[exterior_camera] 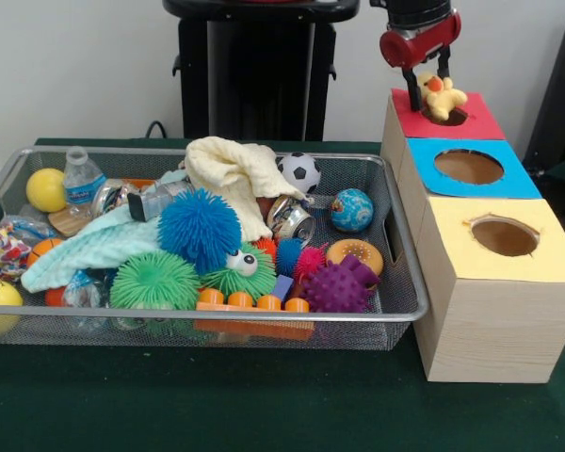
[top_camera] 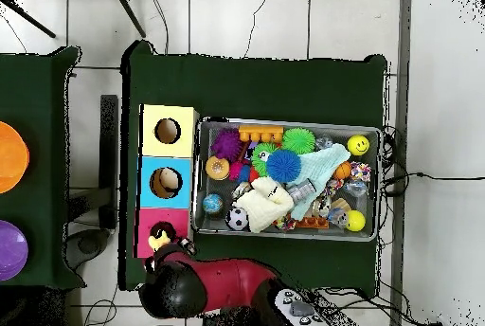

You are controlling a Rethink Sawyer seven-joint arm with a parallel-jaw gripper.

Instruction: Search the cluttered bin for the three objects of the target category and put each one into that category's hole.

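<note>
My gripper [exterior_camera: 429,83] hangs over the red-topped box [exterior_camera: 482,124] at the far end of the row of boxes. It is open around a small yellow plush duck [exterior_camera: 443,98], whose underside is right at the red box's hole [exterior_camera: 452,118]. In the overhead view the duck [top_camera: 159,240] shows at the red box [top_camera: 150,220], with the arm [top_camera: 204,282] partly covering it. The wire mesh bin [exterior_camera: 407,282] beside the boxes is full of toys.
A blue-topped box [exterior_camera: 520,185] and a yellow-topped box [exterior_camera: 551,256] each have an open hole. The bin holds a soccer ball [exterior_camera: 301,171], globe ball [exterior_camera: 352,209], blue spiky ball [exterior_camera: 200,229], purple spiky ball [exterior_camera: 341,285], cream cloth [exterior_camera: 240,174] and water bottle [exterior_camera: 80,182].
</note>
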